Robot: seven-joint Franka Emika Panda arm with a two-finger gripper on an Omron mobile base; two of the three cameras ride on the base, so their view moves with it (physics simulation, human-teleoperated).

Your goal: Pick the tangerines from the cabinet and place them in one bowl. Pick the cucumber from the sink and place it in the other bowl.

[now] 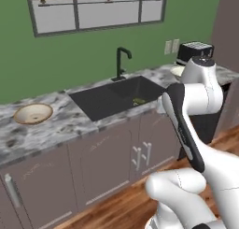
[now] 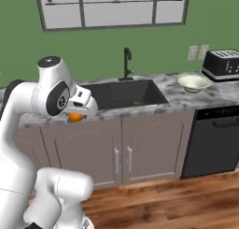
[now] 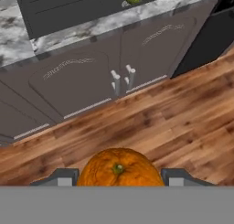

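Left base view, edges: the marble counter (image 1: 56,125) runs from lower left up to the right, with the black sink (image 1: 119,98) set in its middle and open wood floor below the cabinet doors.
Left base view, things around: a beige bowl (image 1: 33,113) sits on the counter at left, well apart from the sink; the cucumber (image 1: 138,101) lies in the right part of the basin, below the faucet (image 1: 122,62).
Left base view, hidden: the white arm fills the lower right and covers part of a second bowl (image 1: 177,71) and the toaster (image 1: 196,49).

Right base view, tool: the gripper (image 2: 76,115) at centre left is clamped on a bright orange tangerine (image 2: 75,117), in front of the counter edge left of the sink.
Right base view, things around: the second bowl stands on the counter at right, just beside the toaster; a dark dishwasher (image 2: 214,139) is below them.
Right base view, hidden: the arm covers the counter at far left.

Hand view, tool: both fingertips (image 3: 61,176) press the tangerine's sides at bottom centre.
Hand view, room: bare wood floor lies beyond, cabinet doors above it.
Hand view, cut off: the cucumber shows at the top edge, small.
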